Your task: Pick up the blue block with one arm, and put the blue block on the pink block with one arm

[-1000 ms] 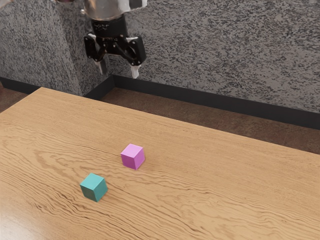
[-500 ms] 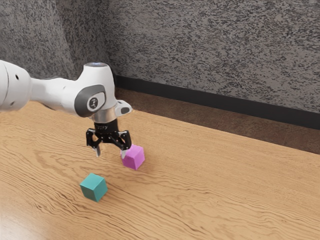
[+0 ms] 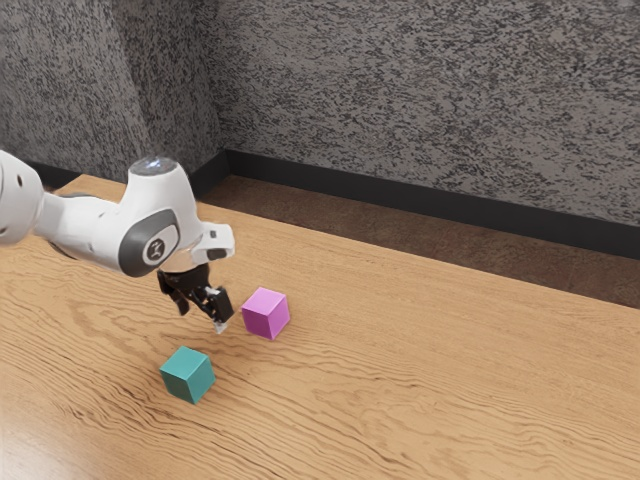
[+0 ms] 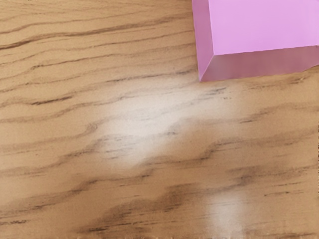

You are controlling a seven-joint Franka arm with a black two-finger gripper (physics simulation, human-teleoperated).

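Exterior view: the gripper hangs low over the table, its fingers apart and holding nothing, just beside the pink block. The blue block lies near it, closer to the camera, with open wood around it.

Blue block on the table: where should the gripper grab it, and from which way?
Grab the blue block by two opposite side faces, coming straight down from above. It is a cube resting flat on the table, top face up, with free space all round; the pink block stands apart. Its sides look turned, so the gripper may need to turn to match them.
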